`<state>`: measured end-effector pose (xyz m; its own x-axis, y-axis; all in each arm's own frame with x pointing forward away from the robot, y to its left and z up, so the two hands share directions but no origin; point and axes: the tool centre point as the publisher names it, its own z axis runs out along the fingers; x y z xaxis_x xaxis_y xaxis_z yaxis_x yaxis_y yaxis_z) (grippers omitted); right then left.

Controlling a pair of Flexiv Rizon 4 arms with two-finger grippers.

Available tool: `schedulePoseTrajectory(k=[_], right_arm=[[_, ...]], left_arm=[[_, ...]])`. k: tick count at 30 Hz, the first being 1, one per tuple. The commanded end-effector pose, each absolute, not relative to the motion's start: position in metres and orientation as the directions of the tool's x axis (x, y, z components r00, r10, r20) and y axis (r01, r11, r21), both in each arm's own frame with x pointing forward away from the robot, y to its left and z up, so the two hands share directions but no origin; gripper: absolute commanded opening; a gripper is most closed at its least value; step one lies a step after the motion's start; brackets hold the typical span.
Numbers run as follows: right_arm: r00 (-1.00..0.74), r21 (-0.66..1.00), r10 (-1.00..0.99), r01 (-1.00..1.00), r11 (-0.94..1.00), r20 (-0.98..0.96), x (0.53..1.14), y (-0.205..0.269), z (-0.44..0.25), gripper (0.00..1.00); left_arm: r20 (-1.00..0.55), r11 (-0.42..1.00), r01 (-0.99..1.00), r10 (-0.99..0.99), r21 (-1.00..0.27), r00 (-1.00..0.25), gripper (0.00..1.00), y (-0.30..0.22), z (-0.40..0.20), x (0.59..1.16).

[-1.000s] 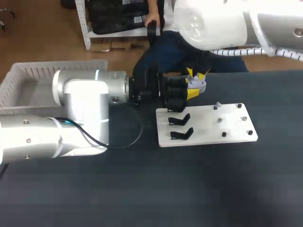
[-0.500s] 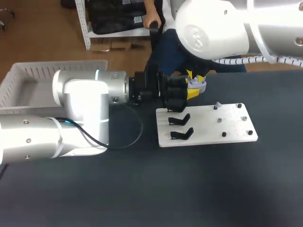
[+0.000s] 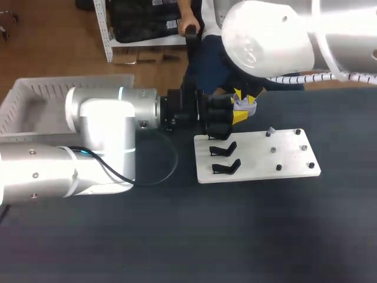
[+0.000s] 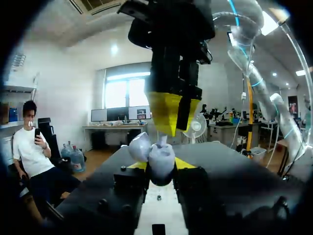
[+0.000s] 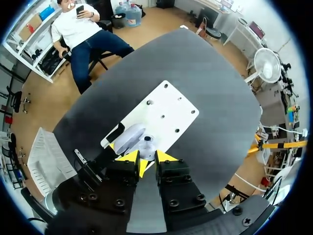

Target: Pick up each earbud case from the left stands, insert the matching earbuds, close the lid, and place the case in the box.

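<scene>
left gripper (image 4: 160, 167) clamps open earbud case (image 4: 155, 154); right gripper (image 5: 147, 157) just above it

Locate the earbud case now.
Head view, centre: the left gripper holds the earbud case beyond the far edge of the white board, under the right gripper.

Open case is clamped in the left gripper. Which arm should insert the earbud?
Right. The right gripper hangs directly above the open earbud case, pointing down into it. The left gripper is shut on the case and cannot reach inside.
</scene>
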<state>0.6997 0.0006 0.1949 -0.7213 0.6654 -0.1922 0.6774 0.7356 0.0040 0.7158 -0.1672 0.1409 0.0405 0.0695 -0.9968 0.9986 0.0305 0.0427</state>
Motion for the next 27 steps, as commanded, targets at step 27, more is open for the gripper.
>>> schedulePoseTrajectory(k=[27], right_arm=[[-0.705,0.032,0.678,0.688,0.725,-0.207,0.6984,-0.0047,0.1925,0.0]], left_arm=[[-0.997,0.038,0.998,0.065,0.047,0.044,0.0,-0.1672,0.14,0.7137]])
